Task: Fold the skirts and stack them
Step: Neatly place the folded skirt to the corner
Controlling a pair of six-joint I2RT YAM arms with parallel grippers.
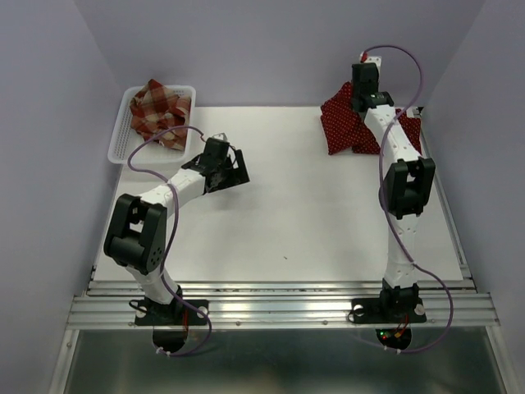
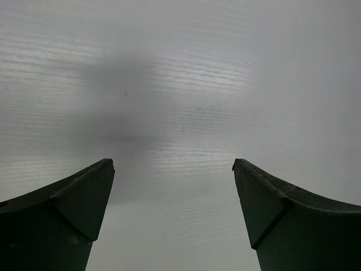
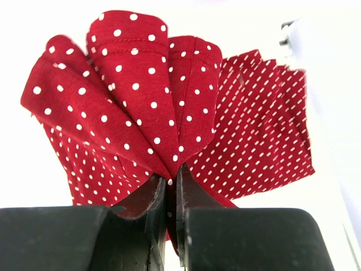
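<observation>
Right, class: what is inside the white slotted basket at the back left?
A crumpled red-and-cream plaid skirt lies in the basket, leaving part of the slotted floor bare. Anything beneath the cloth is covered and cannot be seen.

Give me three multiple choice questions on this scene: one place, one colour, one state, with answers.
1. Where does the plaid skirt lie? A on the bare table; B in the white basket; C in the left jaws.
2. What colour is the pinched skirt in the right jaws? A red with white dots; B plain blue; C green stripes.
3. How do the left jaws stand? A shut on cloth; B shut on nothing; C open over the table.
Answers: B, the top view shows it heaped in the basket; A, the right wrist view shows the dots; C, the left wrist view shows a wide gap.
</observation>
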